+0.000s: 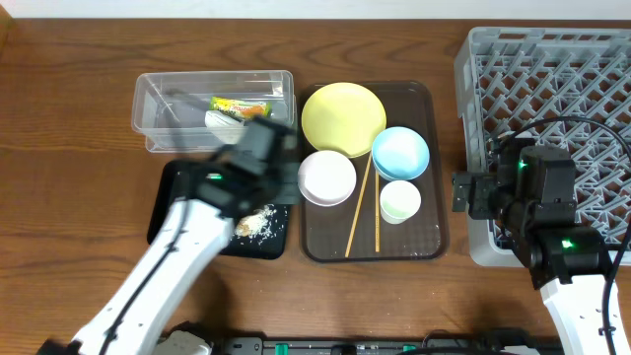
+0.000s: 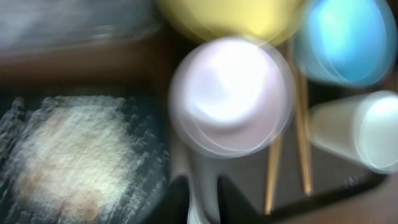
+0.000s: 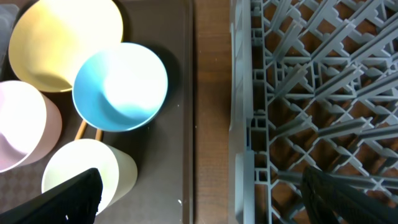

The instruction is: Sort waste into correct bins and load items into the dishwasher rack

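Pinkish-white bowl [image 1: 326,177] at brown tray [image 1: 424,242] left edge, beside chopsticks [image 1: 361,202].

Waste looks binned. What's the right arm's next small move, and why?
Probably shift the right gripper left over the pale cup and lower it, jaws open, around the rim. The wrapper lies in the clear tub and the food scraps on the black tray, so dishes come next; the rack shows nothing loaded, and that cup sits nearest this gripper.

Two bowls [image 1: 400,153], one plate [image 1: 342,116], one cup [image 1: 399,201]
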